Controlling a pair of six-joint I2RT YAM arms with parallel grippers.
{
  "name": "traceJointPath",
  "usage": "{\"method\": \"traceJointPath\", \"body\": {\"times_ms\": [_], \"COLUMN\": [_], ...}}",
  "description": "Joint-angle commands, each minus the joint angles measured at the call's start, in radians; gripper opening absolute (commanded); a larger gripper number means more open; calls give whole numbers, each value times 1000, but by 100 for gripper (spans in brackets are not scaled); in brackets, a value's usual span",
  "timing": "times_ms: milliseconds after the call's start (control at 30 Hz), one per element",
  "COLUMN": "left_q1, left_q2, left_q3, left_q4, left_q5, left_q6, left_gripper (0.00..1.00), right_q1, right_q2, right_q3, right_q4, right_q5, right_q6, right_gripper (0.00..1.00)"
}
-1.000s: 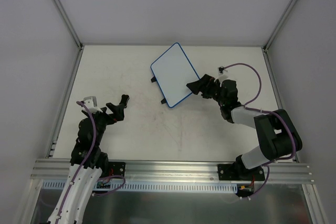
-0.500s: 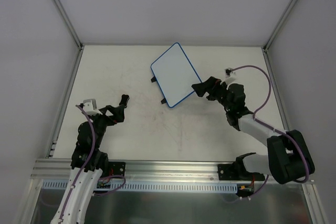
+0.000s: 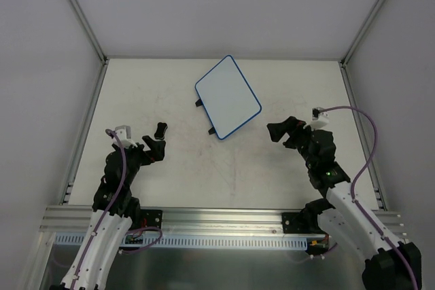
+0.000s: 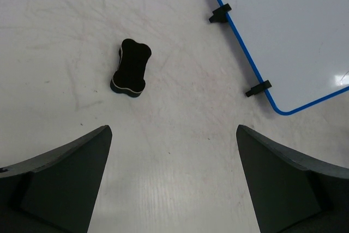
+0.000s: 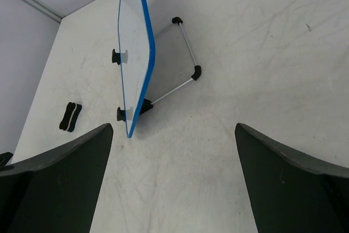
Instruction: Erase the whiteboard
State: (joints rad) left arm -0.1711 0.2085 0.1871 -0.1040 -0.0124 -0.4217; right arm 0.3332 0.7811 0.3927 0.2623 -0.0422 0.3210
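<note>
Right gripper [image 3: 283, 130] backed off; one whiteboard [image 3: 228, 96], one eraser [image 4: 131, 67].

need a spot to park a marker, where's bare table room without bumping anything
Widest bare patch: the table between the left gripper and right gripper, nearer than the whiteboard. Also the far left corner, beyond the eraser. Tight spots: the eraser just ahead of the left gripper, and the wire stand behind the whiteboard.
</note>
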Motion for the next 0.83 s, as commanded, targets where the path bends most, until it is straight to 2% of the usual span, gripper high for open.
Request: {"method": "traceJointPath", "body": {"times_ms": [0, 133, 267, 800], "left_q1": [-7, -7, -7, -7], "left_q2": [44, 68, 58, -3], "left_q3": [26, 18, 17, 14], "left_q4": [-2, 6, 9, 13], "left_q5": [66, 66, 48, 92], "left_q6": [-31, -52, -52, -45], "left_gripper": [99, 99, 99, 99], "right_q1": [-2, -2, -2, -2], "right_q2": [-133, -255, -324, -307], "right_q3": [-50, -184, -235, -256], "right_q4": [-141, -118, -83, -51], "right_q5": [79, 64, 16, 13], "right_q6": [-30, -33, -11, 4], "right_gripper": [99, 99, 99, 99]}}
